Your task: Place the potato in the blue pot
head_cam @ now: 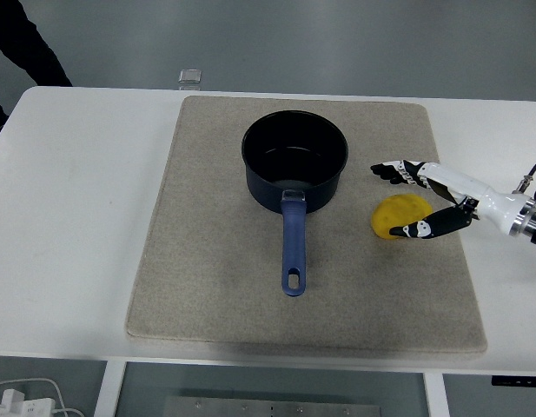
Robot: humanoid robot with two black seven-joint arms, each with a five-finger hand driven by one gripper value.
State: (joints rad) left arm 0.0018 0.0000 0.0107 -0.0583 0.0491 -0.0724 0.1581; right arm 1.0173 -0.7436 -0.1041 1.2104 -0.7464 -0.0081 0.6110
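A yellow potato (399, 214) lies on the beige mat (215, 287), to the right of the blue pot (294, 160). The pot stands at the mat's middle rear with nothing inside it, its blue handle (293, 246) pointing toward the near edge. My right hand (401, 201) comes in from the right edge and is open around the potato. Its fingers (391, 170) spread just behind the potato and its thumb (420, 229) lies at the potato's near side. I cannot tell whether it touches the potato. The left arm is out of view.
A small clear object (190, 76) sits at the table's far edge behind the mat. A person's dark sleeve (24, 43) shows at the top left. A white cable and plug (20, 400) lie below the table at bottom left.
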